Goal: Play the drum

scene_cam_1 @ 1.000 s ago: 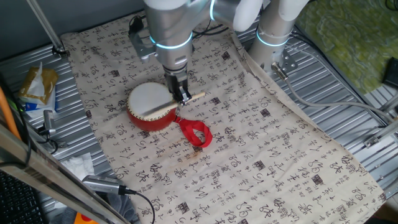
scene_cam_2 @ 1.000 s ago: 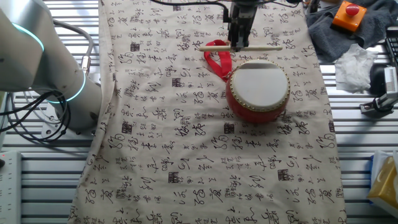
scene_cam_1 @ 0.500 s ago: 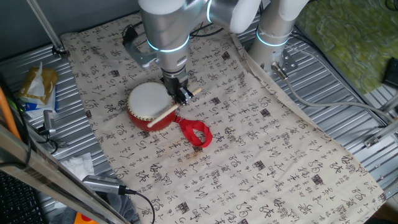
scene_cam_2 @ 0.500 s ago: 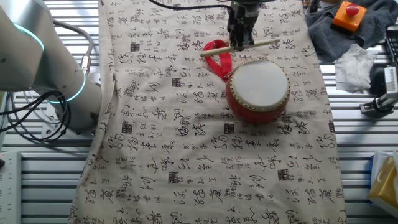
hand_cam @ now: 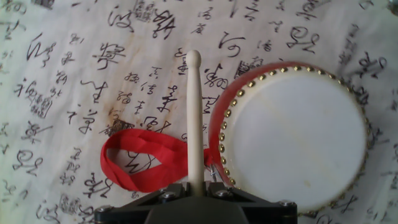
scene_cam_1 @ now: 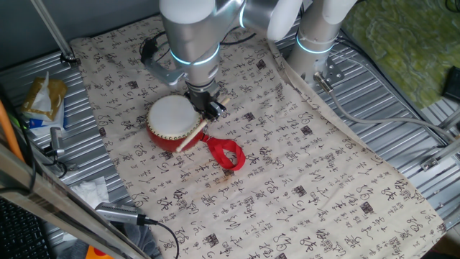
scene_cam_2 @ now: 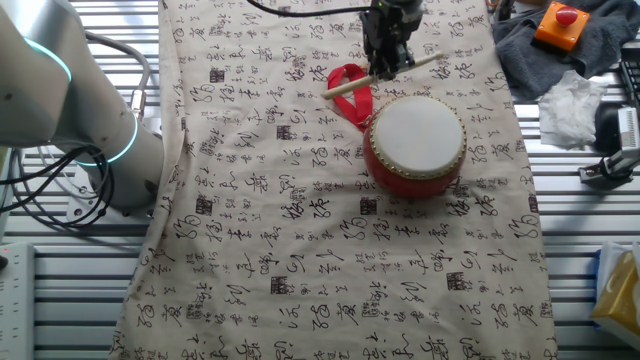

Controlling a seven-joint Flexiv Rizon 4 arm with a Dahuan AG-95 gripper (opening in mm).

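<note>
The drum (scene_cam_1: 171,122) is small and squat, with a red body and a white studded head, on the printed cloth; it also shows in the other fixed view (scene_cam_2: 415,145) and the hand view (hand_cam: 298,134). Its red ribbon loop (scene_cam_1: 226,155) lies beside it, seen in the hand view too (hand_cam: 140,160). My gripper (scene_cam_1: 208,109) is shut on a thin pale wooden stick (hand_cam: 194,118), beside the drum's rim. The stick is tilted, one end low by the drum's side (scene_cam_1: 188,138). In the other fixed view the gripper (scene_cam_2: 385,65) holds the stick (scene_cam_2: 345,87) just behind the drum.
A cloth with black characters (scene_cam_1: 302,173) covers the metal table. A tissue packet (scene_cam_1: 43,101) and cable (scene_cam_1: 136,216) lie at the left edge. In the other fixed view, a grey cloth with an orange button box (scene_cam_2: 560,25) and crumpled tissue (scene_cam_2: 570,105) sit at the right.
The gripper has rotated the stick: it went from lying level across the drum's edge to a steeper tilt, and its low end has swung off the drumhead to beside the drum. The drum has not moved.
</note>
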